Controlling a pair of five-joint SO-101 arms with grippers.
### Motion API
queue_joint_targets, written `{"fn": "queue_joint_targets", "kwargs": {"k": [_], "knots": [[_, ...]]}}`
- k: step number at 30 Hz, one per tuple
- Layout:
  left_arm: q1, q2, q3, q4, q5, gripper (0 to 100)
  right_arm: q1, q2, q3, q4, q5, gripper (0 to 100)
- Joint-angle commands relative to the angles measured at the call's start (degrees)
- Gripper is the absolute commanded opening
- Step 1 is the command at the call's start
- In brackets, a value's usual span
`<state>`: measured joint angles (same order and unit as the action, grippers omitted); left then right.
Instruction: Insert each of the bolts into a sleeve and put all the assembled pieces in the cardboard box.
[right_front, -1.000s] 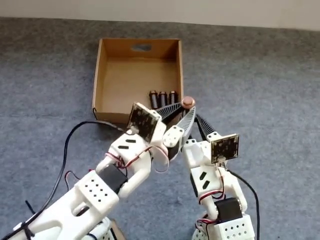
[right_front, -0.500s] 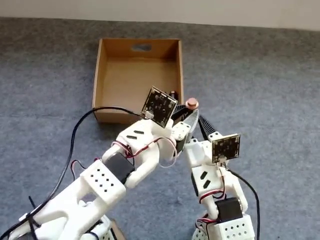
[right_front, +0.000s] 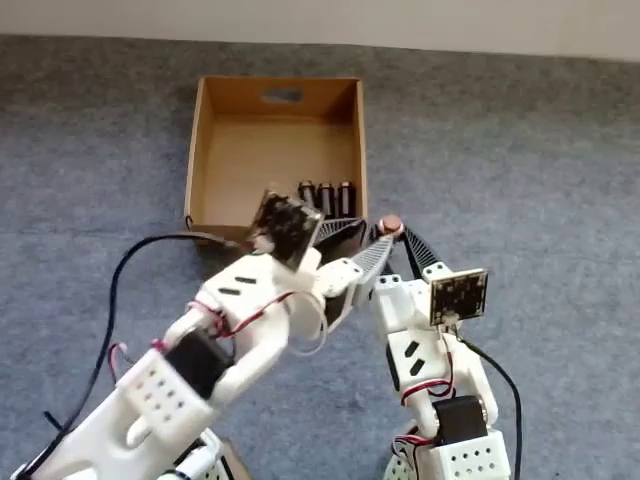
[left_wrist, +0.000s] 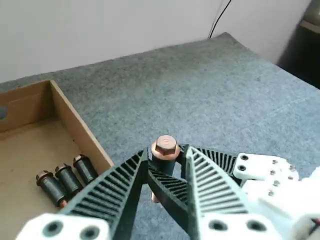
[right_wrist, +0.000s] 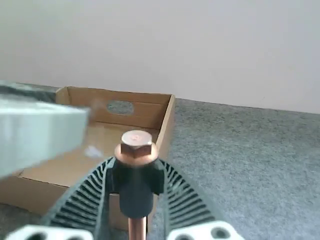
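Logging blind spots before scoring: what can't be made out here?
Right wrist view: bolt shank below the sleeve cut off by the frame edge; a blurred arm part covers some of the cardboard box.
High view: left arm's camera board hides part of the box's near wall.

Tabletop (right_front: 540, 150) covered w/ grey cloth, carpet-like: rough short pile, fully matt. Box (right_front: 196, 150): plain brown cardboard, matt, raw cut edges, inside same as outside. Bolt (right_wrist: 136, 145): copper-coloured metal, smooth, soft sheen on the hex head; shank below has the same finish. Sleeve (right_wrist: 136, 187) round it: dark, matt, plastic or rubber, can't tell which. Three pieces (left_wrist: 65, 180) in the box: same dark matt sleeves, lightly ridged, w/ coppery metal ends. Left hand (left_wrist: 166, 157) & right hand (right_wrist: 135, 167): black plastic, ribbed lattice, matt. Arms (right_front: 240, 340): white plastic, smooth, slight gloss. Wall (right_wrist: 200, 45) behind: pale, flat, matt.
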<state>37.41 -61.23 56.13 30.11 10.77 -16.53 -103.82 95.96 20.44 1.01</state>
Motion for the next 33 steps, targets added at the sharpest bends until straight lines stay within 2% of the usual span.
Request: {"fn": "queue_joint_targets", "kwargs": {"k": [1,2,7,17,21,26,33], "knots": [[-2.07,-8.13,-0.75,5.27,-0.18,4,0.66,-1.10,3.30,-0.22,-0.53,0.9],[-3.47,-9.80,-0.75,7.03,-0.18,0,0.57,-1.10,3.65,-0.22,-0.53,0.9],[-14.02,-13.85,4.00,14.07,-0.09,1,0.40,-1.10,4.35,-0.22,-0.53,0.9],[-34.51,-14.46,20.62,10.37,-0.26,1,0.40,-1.10,6.02,-0.22,-0.53,0.9],[-35.65,-14.46,24.22,10.37,-0.70,1,0.31,-1.10,6.02,-0.13,-0.53,0.9],[-35.21,-14.46,26.42,10.11,-8.97,1,0.40,-0.92,3.74,-0.13,-0.44,0.9],[-35.21,-14.46,28.00,9.93,-9.32,1,0.31,-0.75,-9.36,-0.22,-0.35,0.9]]}}
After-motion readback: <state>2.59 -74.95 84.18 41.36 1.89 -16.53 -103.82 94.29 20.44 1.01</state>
